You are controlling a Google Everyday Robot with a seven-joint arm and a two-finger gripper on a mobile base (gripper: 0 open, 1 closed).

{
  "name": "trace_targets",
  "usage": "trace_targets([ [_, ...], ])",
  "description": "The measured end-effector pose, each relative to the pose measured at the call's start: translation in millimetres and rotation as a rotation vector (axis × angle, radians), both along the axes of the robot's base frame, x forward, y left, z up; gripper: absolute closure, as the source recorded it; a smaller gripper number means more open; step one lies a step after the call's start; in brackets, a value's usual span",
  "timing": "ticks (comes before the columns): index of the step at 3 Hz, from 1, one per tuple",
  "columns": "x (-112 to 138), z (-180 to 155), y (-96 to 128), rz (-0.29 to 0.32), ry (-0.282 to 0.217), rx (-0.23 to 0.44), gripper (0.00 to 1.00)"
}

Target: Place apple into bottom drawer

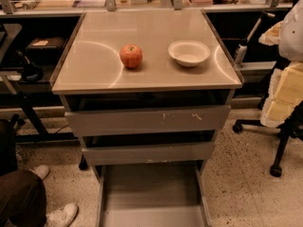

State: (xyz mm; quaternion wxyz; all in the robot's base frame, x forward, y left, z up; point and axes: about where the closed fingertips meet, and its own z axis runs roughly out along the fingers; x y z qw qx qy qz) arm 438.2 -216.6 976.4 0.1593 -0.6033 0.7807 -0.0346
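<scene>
A: Camera view, the only one we've got. Where's the apple?

B: We see the apple point(131, 56) on the cabinet top point(142, 27), stem dimple up, a bit left of ctr. The bowl point(189, 53) is at its 3 o'clock, near but apart, no contact.

A: And the bottom drawer?

B: Roughly 6 o'clock from the apple, low in frame. The bottom drawer point(151, 193) is pulled out toward us, and we see its flat grey floor and thin side rails. Its near end is cut off by the frame edge. The apple's up on top, not in it.

A: Other drawers?

B: Two above it, the top drawer point(147, 120) and the mid drawer point(149, 152). Both have scuffed grey fronts and are pushed in much farther than the bottom one.

A: Gripper?

B: The gripper's in frame at the right edge. It's fully open and hasn't got hold of anything. Nothing's touching the apple.

A: Surroundings, quick?

B: Chair point(284, 136) at 3 o'clock from the cabinet, on the speckled floor. White shoes point(59, 215) at abt 8 o'clock, lower-left corner.
</scene>
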Motion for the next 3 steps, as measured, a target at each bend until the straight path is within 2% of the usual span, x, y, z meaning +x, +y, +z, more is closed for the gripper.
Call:
trace_targets([
  [1,0.0,0.0,0.0,0.0,0.0,0.0,0.0],
  [2,1.6,2.5,0.2,-0.019,-0.024,-0.007,0.0],
  [3,27.2,6.0,7.8,-0.083,-0.079,0.06,0.0],
])
